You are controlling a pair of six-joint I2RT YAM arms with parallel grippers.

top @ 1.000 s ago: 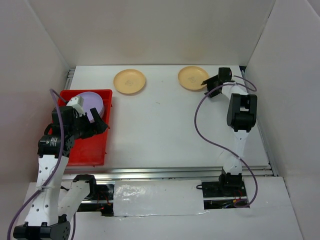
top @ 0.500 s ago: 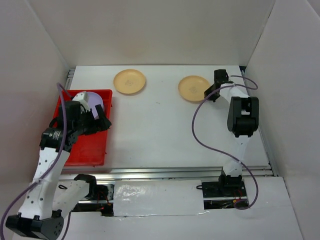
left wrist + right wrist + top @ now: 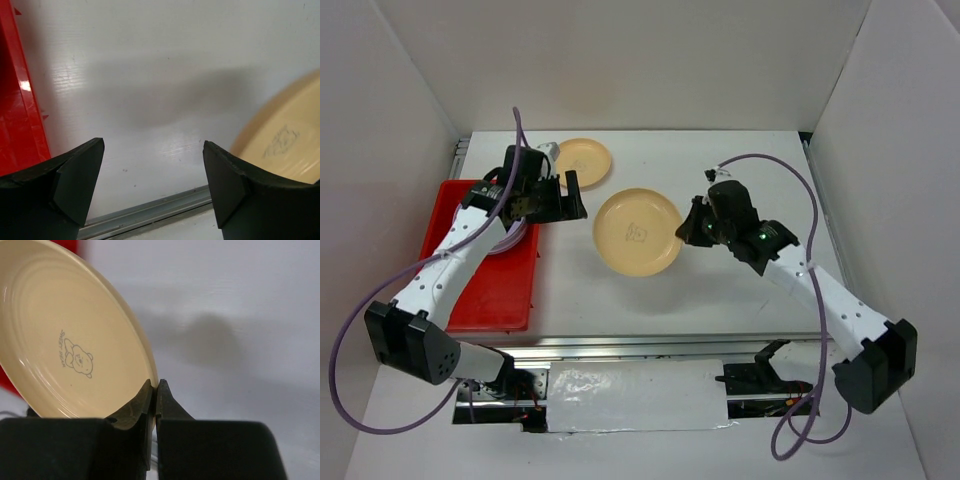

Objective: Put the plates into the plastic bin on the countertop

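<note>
Two orange-yellow plates show. One [image 3: 588, 158] lies on the worktop [image 3: 740, 300] just behind the red plastic bin's [image 3: 485, 295] far right corner. The other [image 3: 635, 232] is held up well right of the bin, its rim pinched in the fully closed right jaws. One purple plate [image 3: 510, 240] sits in the bin's far end. The left arm [image 3: 455, 255] reaches across the bin, the left jaws spread wide and empty past its right wall.

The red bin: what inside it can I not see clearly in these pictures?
- Top view: the left arm covers most of the purple plate in the red bin; plates beneath it cannot be counted.
- Left wrist view: only the bin's wall shows, cut by the edge.
- Right wrist view: the held plate hides most of it.
</note>
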